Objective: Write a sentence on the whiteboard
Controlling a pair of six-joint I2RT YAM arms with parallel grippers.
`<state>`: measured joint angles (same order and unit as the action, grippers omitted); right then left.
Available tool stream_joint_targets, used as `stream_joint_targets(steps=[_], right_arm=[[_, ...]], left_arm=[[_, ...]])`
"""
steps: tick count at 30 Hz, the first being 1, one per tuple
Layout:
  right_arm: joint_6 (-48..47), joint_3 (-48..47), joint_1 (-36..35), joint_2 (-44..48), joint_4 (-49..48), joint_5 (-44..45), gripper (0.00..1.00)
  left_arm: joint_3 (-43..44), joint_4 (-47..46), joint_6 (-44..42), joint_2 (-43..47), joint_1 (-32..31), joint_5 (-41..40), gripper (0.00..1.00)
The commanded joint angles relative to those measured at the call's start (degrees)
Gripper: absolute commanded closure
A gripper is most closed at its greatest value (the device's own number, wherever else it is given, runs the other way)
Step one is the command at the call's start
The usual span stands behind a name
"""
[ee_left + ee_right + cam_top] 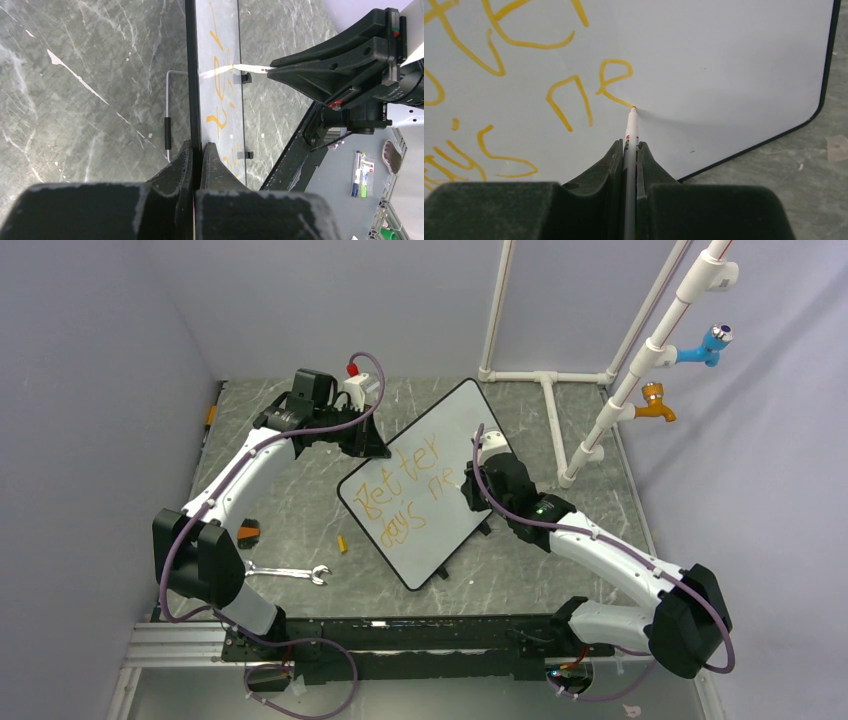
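our right jaws fill the bottom of the wrist view, pressed together on a white marker (630, 140) that runs straight out between them. its tip touches the whiteboard (734, 55) at the tail of the last orange letter. we judge this hold is chosen so that the pen lines up with the wrist and any wrist motion goes directly into the stroke.

the sentence (569, 95) reads "better" on the first line and "days ne" on the second, so the last word is only partly written. most of the lettering lies to the left of the pen and beyond it. bare board to the right of the tip leaves room for the remaining letters.

our left jaws are closed on the thin black frame of the whiteboard (220, 30), one finger on each face of the edge. we take this as bracing, so that the board does not slide under the pen's push. whether that edge is lifted off the worktop (560, 570) we cannot tell.

from above, the whiteboard (440, 535) sits about mid-worktop, turned diagonally, with one corner toward the far edge and one toward the near edge. the left arm (240, 465) grips the side facing the far left corner, and the right arm (600, 545) reaches in from the right edge. a wrench (285, 572) and a small orange cap (342, 543) lie toward the near left, apart from the board.
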<state>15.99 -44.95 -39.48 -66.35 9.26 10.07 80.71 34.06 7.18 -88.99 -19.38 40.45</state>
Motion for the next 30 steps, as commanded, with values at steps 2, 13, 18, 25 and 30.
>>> stream_joint_targets(steps=[2, 13, 18, 25, 30], right_arm=[[-1.6, -2.28, -0.08, -1.35, 3.0, 2.51, 1.0], [-1.95, -7.36, 0.21, 2.76, 3.26, 3.36, 1.0], [-2.19, -7.6, 2.44, 2.49, 2.26, 3.25, 1.0], [-1.57, -8.11, 6.79, 0.77, 0.23, -2.47, 1.0], [-1.32, -8.14, 9.68, -0.32, -1.4, -7.05, 1.0]], left_arm=[[0.31, -0.2, -4.28, 0.22, -1.94, 2.27, 1.0], [0.24, -0.18, -4.28, 0.31, -1.98, 2.23, 1.0], [0.2, -0.14, -4.36, 0.35, -1.99, 2.14, 1.0], [0.33, 0.31, -4.71, 0.27, -2.04, 2.11, 1.0], [0.54, 0.55, -4.78, 0.07, -2.01, 2.04, 1.0]])
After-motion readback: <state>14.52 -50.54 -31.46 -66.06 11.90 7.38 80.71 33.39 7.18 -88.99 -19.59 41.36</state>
